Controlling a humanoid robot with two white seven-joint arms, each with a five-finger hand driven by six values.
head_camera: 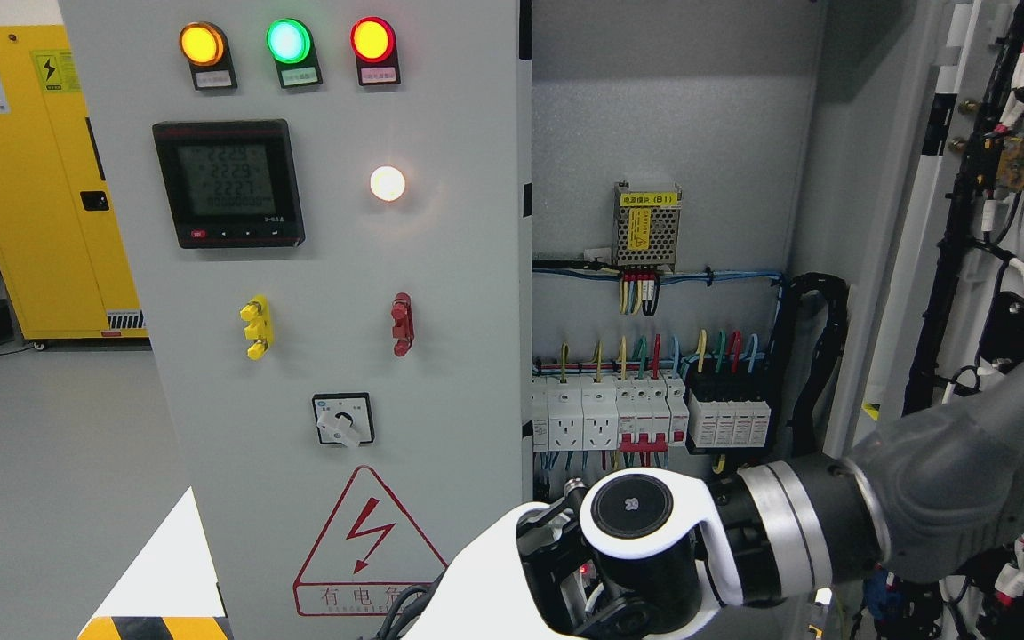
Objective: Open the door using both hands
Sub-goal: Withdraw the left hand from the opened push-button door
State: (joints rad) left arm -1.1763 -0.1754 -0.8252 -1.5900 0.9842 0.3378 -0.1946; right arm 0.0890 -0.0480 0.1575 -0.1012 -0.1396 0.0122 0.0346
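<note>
Right door [1001, 222]: swung open at the far right, its wired inner face shown.
Left door [334, 293]: closed, fitted with lamps, meter [228, 183] and switch [343, 420].
Cabinet interior [663, 293]: exposed between the doors; breakers [645, 411] are seen.
Right hand [601, 569]: low at centre; finger state cannot be told.

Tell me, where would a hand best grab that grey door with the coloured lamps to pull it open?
Probably the grey door's tall right edge, coming from the right, out of the open compartment. The door's face shows only lamps, a meter and small switches, no handle, while that edge stands exposed and thin enough to hook fingers behind. Which side is hinged cannot be told.
</note>
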